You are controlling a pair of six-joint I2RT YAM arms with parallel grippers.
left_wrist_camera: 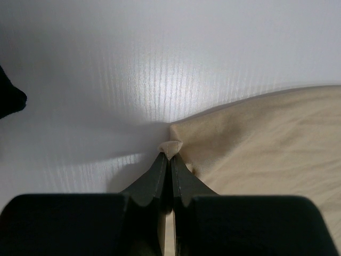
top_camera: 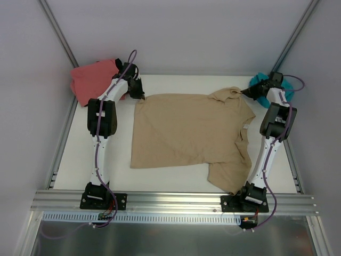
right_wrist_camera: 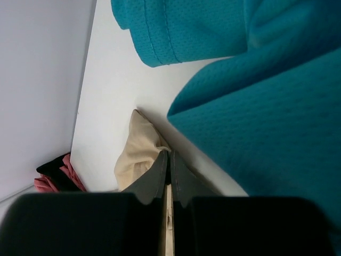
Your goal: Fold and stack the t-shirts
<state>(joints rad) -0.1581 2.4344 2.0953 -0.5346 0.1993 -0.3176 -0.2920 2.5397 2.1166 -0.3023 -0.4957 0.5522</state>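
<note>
- Now, the tan shirt [top_camera: 186,133] lies spread flat mid-table [top_camera: 80,160], its long axis running left-right, with the hem to the left and the collar to the right.
- The left claw [left_wrist_camera: 170,157] is clenched on the far hem corner, with a small nub of cloth pinched at its tips.
- The right claw [right_wrist_camera: 168,160] is clamped on tan cloth at the far right edge, beside the collar.
- Both grips sit on the far edge, so the cloth lies nearward of each claw; a fold would likely draw toward the bases.
- The teal shirt [right_wrist_camera: 256,106] crowds just behind the right claw, and the coral shirt [top_camera: 93,80] lies behind the left arm.
- There is bare table near-left, but the near sleeve reaches the right base.
</note>
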